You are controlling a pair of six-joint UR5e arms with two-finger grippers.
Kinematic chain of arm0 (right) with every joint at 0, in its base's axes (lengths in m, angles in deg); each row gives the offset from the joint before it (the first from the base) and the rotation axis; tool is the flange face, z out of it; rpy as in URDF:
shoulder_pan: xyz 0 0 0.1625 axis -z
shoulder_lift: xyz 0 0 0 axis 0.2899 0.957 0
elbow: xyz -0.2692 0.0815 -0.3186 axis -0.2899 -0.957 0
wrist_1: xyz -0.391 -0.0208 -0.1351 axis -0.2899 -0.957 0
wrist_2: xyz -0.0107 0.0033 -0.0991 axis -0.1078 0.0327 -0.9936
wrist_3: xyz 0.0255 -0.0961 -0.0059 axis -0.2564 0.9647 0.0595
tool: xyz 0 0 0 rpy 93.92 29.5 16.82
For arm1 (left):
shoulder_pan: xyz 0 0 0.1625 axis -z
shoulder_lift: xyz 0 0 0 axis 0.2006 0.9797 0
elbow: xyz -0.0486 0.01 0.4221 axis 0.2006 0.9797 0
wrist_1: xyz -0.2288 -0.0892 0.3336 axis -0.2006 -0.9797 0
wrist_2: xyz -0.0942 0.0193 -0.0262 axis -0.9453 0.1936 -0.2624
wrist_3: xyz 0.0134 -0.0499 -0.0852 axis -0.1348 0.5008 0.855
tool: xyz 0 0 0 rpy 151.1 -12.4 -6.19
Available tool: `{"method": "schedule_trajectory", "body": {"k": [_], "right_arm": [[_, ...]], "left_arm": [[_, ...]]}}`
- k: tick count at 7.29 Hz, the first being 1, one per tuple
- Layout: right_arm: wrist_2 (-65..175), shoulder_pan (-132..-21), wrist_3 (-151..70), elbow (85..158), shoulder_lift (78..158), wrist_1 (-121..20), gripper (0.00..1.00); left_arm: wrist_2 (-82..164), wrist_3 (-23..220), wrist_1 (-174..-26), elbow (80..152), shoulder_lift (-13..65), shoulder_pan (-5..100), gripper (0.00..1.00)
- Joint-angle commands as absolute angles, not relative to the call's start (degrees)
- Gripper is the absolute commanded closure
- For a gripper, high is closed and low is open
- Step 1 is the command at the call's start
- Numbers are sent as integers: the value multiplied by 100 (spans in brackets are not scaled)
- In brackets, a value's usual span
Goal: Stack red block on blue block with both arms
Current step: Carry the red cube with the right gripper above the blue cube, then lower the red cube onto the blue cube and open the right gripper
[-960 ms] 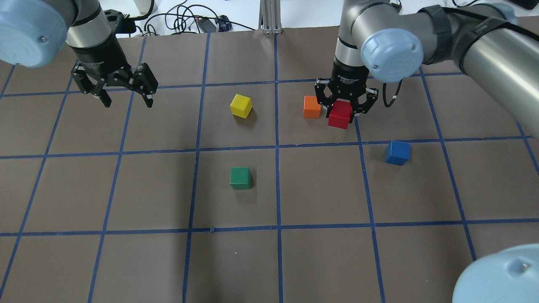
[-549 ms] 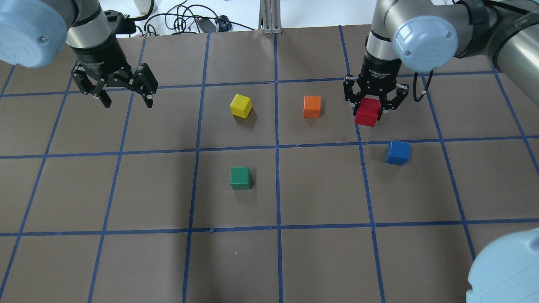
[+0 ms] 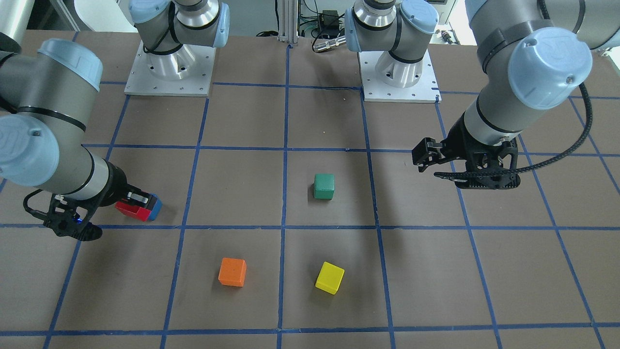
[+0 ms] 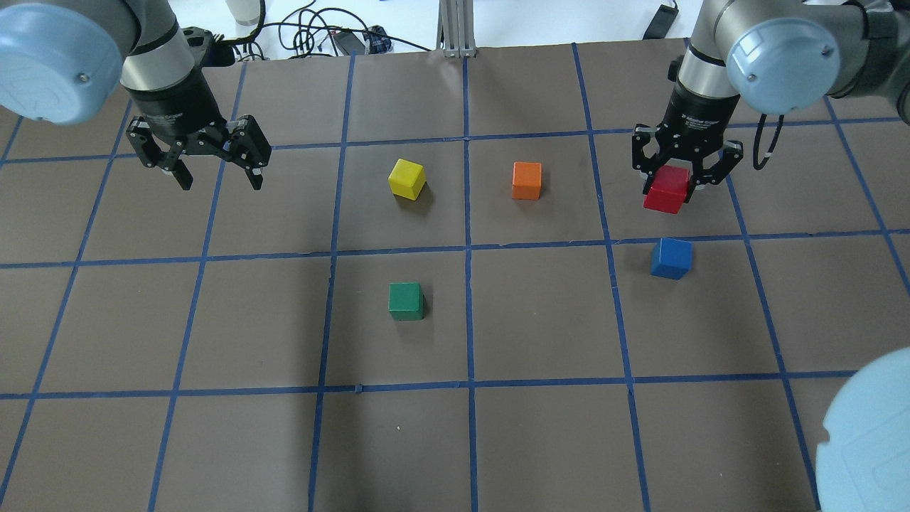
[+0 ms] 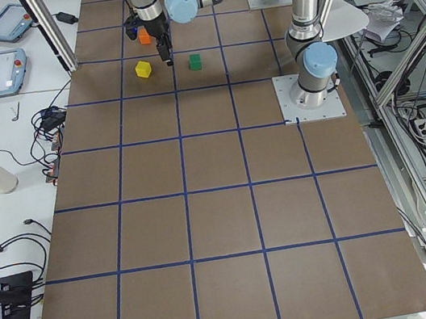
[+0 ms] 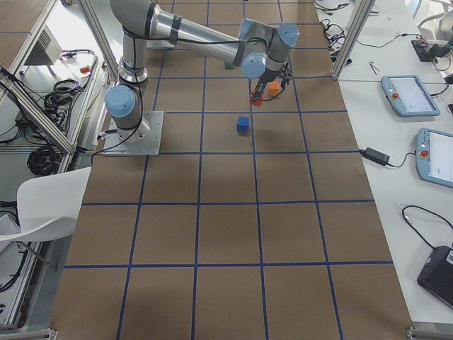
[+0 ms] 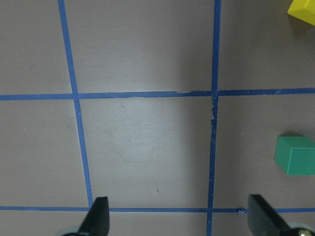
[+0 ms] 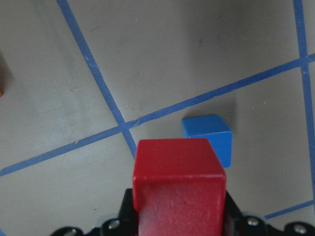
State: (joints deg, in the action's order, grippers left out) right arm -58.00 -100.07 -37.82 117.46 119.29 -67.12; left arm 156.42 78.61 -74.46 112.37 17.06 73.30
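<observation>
Right gripper point(image 4: 672, 188) clamps red block point(image 4: 664, 198), upper right in overhead view. Blue block point(image 4: 671, 257) sits apart below it, with bare mat point(image 4: 547, 320) on all sides. Left gripper point(image 4: 219, 179) spread wide, upper left.

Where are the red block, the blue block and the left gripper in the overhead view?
red block point(image 4: 666, 196): overhead exterior view, on its visible front face.
blue block point(image 4: 671, 257): overhead exterior view, centre of the cube.
left gripper point(image 4: 220, 183): overhead exterior view, midway between its spread fingertips.
</observation>
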Motion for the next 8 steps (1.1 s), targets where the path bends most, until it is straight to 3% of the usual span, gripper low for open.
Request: {"method": "schedule_trajectory", "body": {"k": [1,8], "right_arm": [[-5810,-9912,-3777,12095,11958,-6838,100],[-5818,-9710,-3698,12896,12187,-7824,100]], "left_arm": [[15643,7870,-7216,11388,1681,7359,0],[15643,7870,-7225,11406,1681,7359,0]]}}
